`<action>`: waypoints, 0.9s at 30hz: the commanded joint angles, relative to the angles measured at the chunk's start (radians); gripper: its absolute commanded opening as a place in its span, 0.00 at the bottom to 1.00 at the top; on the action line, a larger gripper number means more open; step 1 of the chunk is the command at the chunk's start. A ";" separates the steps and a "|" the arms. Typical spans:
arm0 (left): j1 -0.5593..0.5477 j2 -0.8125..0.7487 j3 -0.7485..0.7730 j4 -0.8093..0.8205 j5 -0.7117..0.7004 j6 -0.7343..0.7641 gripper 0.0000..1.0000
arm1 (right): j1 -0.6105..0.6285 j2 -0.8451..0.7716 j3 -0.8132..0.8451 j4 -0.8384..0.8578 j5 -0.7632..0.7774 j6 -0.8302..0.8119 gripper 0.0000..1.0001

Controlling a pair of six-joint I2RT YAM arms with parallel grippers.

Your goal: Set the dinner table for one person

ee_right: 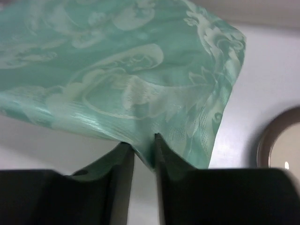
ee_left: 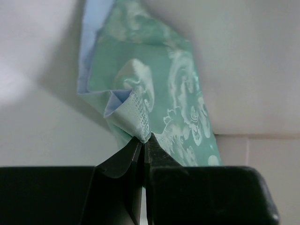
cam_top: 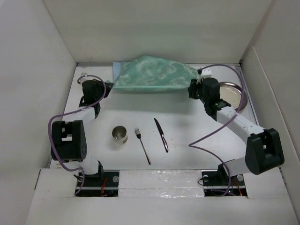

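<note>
The shiny green cloth mat hangs bunched and raised over the far part of the white dinner table. My left gripper is shut on the mat's left corner; in the left wrist view the jaws pinch a folded corner of the mat. My right gripper holds the right corner; in the right wrist view the fingers stand narrowly apart with a fold of the mat caught between them. A plate lies far right. A can, a fork and a knife lie in front.
White walls enclose the table on the left, far and right sides. The plate's rim shows just right of my right gripper. Purple cables loop along both arms. The arm bases stand at the near edge.
</note>
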 commanded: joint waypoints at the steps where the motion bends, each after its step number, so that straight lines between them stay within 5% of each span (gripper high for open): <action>1: 0.027 -0.062 -0.097 0.154 -0.080 -0.068 0.00 | -0.012 -0.042 -0.116 0.130 0.051 0.109 0.45; 2: 0.027 -0.053 -0.106 0.157 -0.074 -0.071 0.00 | -0.012 -0.048 -0.145 0.111 0.032 0.121 0.60; 5: 0.027 -0.022 -0.117 0.143 -0.049 -0.068 0.00 | -0.051 -0.080 -0.165 0.030 0.002 0.210 0.69; 12: 0.027 -0.031 -0.109 0.047 -0.101 0.011 0.00 | -0.141 -0.142 -0.302 0.045 -0.135 0.335 0.71; 14: 0.027 -0.040 -0.104 0.007 -0.116 0.025 0.00 | -0.152 -0.114 -0.306 0.068 -0.149 0.350 0.64; 16: 0.027 -0.045 -0.091 -0.029 -0.141 0.036 0.13 | -0.152 -0.035 -0.273 0.079 -0.173 0.361 0.56; 17: 0.027 -0.053 -0.086 -0.073 -0.152 0.044 0.20 | -0.161 -0.003 -0.253 0.079 -0.189 0.370 0.41; 19: 0.036 -0.080 -0.063 -0.127 -0.205 0.064 0.40 | -0.161 0.082 -0.204 0.089 -0.193 0.385 0.35; 22: 0.036 -0.126 -0.019 -0.266 -0.360 0.100 0.59 | -0.161 0.158 -0.178 0.102 -0.221 0.414 0.39; 23: 0.036 -0.157 -0.006 -0.324 -0.394 0.117 0.59 | -0.161 0.171 -0.182 0.103 -0.244 0.427 0.47; 27: 0.036 -0.182 0.064 -0.412 -0.488 0.240 0.58 | -0.149 0.142 -0.283 0.160 -0.235 0.470 0.49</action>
